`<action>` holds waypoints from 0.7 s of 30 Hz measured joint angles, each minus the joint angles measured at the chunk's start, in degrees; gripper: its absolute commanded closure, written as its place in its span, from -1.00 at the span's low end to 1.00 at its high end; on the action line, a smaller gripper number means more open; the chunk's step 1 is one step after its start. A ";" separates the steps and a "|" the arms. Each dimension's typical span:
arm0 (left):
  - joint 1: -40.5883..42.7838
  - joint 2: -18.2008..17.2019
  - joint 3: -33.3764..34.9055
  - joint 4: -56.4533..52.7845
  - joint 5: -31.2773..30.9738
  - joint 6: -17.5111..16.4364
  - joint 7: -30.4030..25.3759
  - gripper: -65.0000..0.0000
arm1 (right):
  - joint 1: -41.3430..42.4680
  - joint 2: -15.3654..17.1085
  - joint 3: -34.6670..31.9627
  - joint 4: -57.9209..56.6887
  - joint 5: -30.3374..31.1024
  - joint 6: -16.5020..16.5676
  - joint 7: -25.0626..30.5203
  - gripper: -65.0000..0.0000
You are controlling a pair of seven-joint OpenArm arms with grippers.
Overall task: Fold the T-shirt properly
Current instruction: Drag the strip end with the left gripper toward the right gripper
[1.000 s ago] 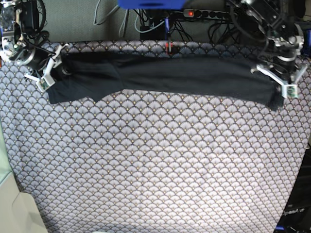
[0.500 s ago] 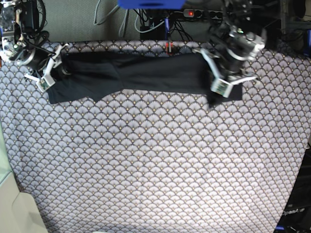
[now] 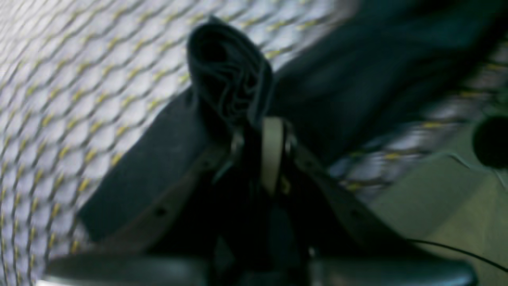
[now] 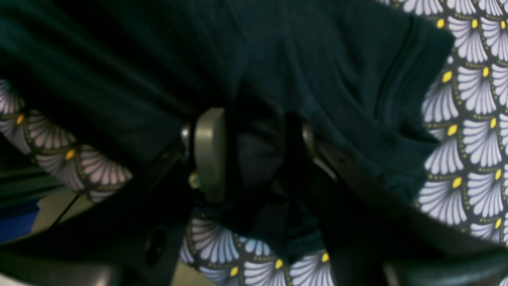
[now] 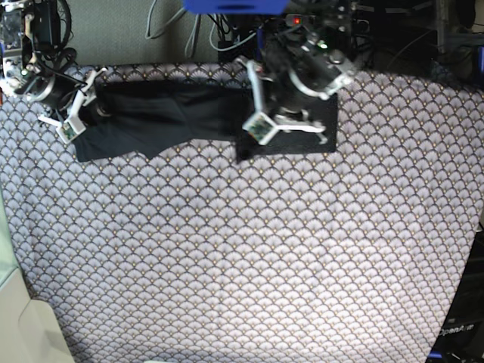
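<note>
The dark charcoal T-shirt (image 5: 159,121) lies as a narrow strip along the back of the table, with its right part doubled back over itself. My left gripper (image 5: 255,130) is shut on the shirt's right end and holds it near the table's middle. In the left wrist view the gripper (image 3: 258,135) pinches a bunched roll of fabric (image 3: 228,79). My right gripper (image 5: 76,117) is part open around the shirt's left end at the back left. In the right wrist view the gripper (image 4: 258,151) has dark fabric (image 4: 317,59) between its fingers (image 4: 209,155).
The scallop-patterned white-and-brown cloth (image 5: 242,249) covers the whole table. Cables and a power strip (image 5: 318,21) run behind the back edge, with a blue object (image 5: 234,6) above. A pale surface (image 5: 23,325) borders the front left.
My left gripper has carried the shirt's right end leftward from the table's right edge to its middle, doubling the strip over itself. The right arm has not moved.
</note>
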 measured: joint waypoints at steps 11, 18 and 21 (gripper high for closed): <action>-3.34 -0.04 4.96 -2.14 -0.04 4.50 1.31 1.00 | 0.00 0.02 0.00 0.00 -0.02 0.00 0.07 0.22; -3.32 -0.02 4.98 -3.76 -0.20 4.35 1.29 1.00 | 0.00 0.02 0.00 0.00 -0.02 0.00 0.02 0.22; -3.30 -0.04 4.98 -3.80 -0.20 4.33 1.31 1.00 | 0.00 0.00 0.00 0.04 -0.02 0.00 -0.02 0.22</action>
